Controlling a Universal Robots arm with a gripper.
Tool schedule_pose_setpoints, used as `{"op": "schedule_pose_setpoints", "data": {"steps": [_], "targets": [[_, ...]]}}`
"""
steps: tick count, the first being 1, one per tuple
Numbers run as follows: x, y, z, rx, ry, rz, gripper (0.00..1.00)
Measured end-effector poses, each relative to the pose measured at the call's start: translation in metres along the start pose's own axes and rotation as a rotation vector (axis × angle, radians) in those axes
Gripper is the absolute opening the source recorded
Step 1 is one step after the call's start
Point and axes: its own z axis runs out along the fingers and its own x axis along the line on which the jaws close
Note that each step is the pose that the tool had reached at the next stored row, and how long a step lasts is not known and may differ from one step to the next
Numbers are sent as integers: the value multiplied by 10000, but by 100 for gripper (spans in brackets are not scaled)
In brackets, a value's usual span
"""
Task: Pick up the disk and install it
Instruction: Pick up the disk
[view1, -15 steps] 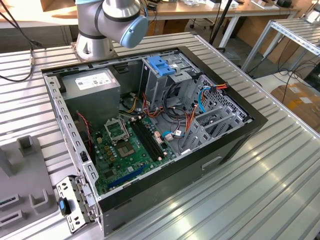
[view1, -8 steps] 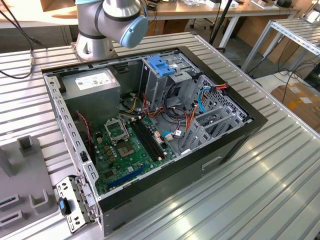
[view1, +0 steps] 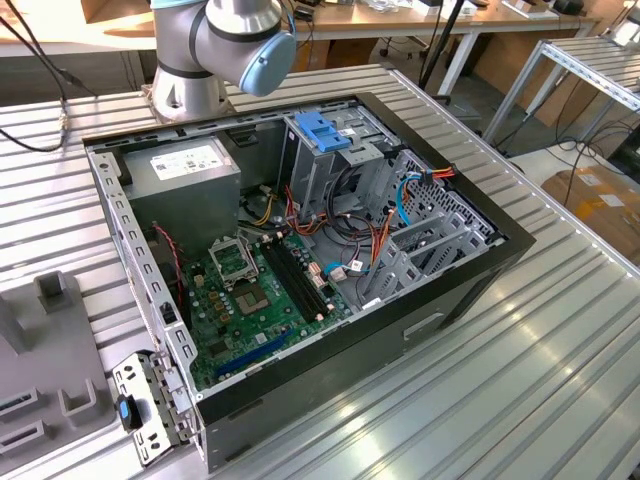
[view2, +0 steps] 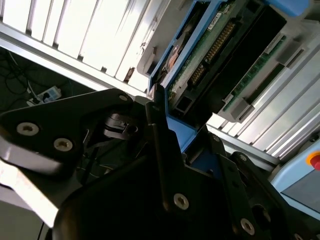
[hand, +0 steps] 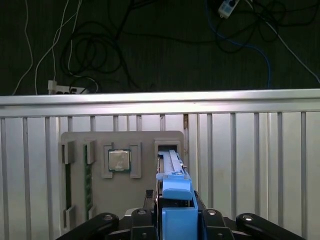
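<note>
Disk (hand: 176, 200) sits between the jaws of the gripper (hand: 175, 224), caught by its blue bracket. In the second wrist view one of the dark fingers (view2: 159, 131) lies flat against the bracket's edge, so I judge the jaws nearly closed and clamped on it, gap no wider than the bracket. Disk's long axis runs straight out from the wrist, away from the tool; green circuit side and pin connector show in the second wrist view. Single arm, so no choice of side. Past the disk's far end, in the first wrist view, lies the grey tray (hand: 145, 137) on the slatted table (hand: 250, 150). Tray contents: a CPU (hand: 120, 160) in its square pocket, two memory sticks (hand: 87, 175) on edge in narrow slots, and one slot frame beside the CPU pocket that looks vacant. Cannot tell whether the disk's tip touches that frame or hangs above it; tray looks well below the tool, so I judge the disk lifted clear. Exterior view: case (view1: 470, 270) lies open on the table, tray at the exterior view's left of it, near but apart. Case holds the motherboard (view1: 260, 300), power supply (view1: 185, 170), loose cables, and the blue-topped cage (view1: 325, 140) near the arm's base. Install not done.
</note>
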Motion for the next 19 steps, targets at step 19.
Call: {"op": "schedule_pose_setpoints", "data": {"steps": [19], "targets": [[11,-8,-358,0,0,0,36]]}}
